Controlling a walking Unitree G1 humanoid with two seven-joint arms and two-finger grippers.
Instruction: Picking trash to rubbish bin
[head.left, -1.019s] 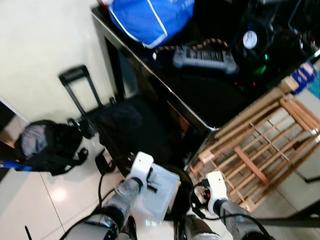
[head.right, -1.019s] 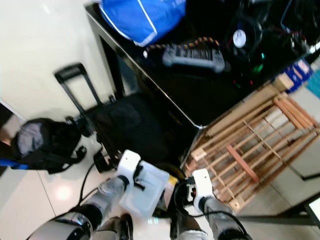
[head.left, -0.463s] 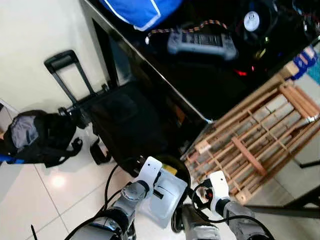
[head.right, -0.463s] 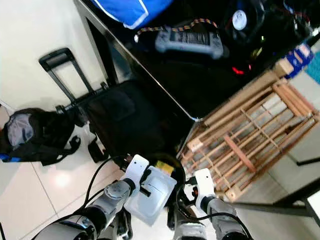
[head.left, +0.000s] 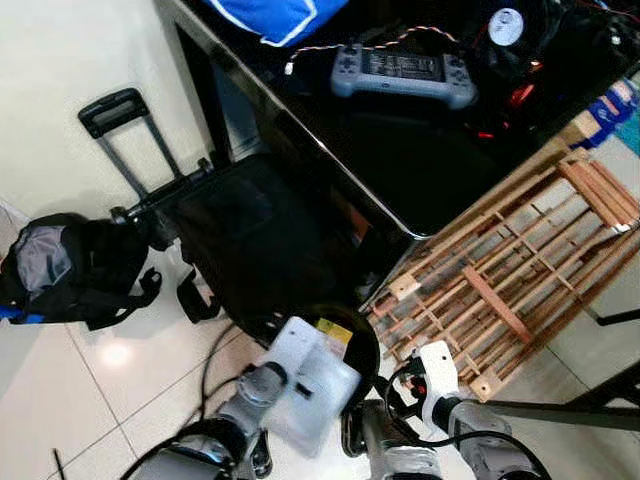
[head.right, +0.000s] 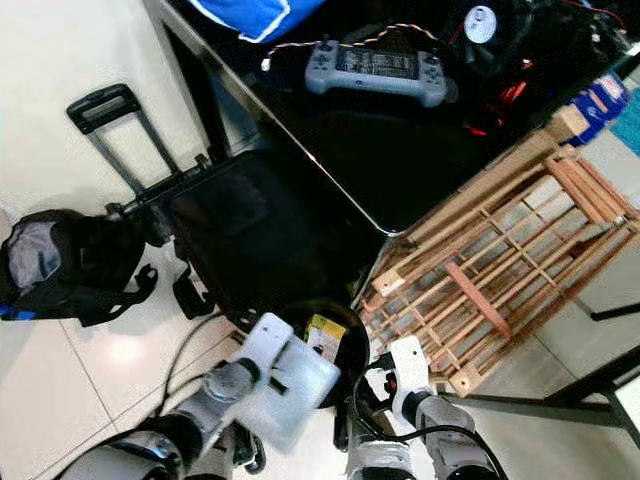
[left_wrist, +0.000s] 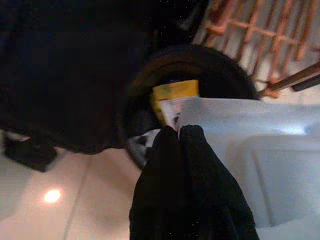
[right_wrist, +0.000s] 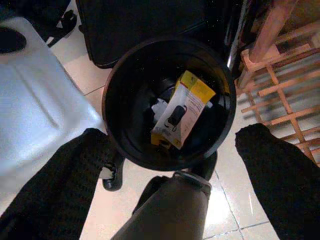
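- A translucent white plastic container (head.left: 305, 385) is grasped at its edge by the left tool (left_wrist: 182, 137), whose fingers (left_wrist: 197, 165) are pressed together on it.
- The container is held tilted at the rim of the round black rubbish bin (right_wrist: 112, 100), partly above the opening.
- The bin is placed on the tiled floor (head.left: 95, 385), between a black suitcase (head.left: 255, 245) and a wooden slatted rack (head.left: 510, 265).
- A yellow-and-white packaged item (right_wrist: 182, 107) is seen lying inside the bin.
- The right tool (right_wrist: 172, 165) is positioned above the bin with its fingers (right_wrist: 280, 170) spread wide and nothing between them.
- A grey handheld controller (head.left: 403, 73) is located on the black tabletop (head.left: 400, 175), next to a blue bag (head.left: 275, 15).
- A black backpack (head.left: 70, 270) is found on the floor beside the suitcase.
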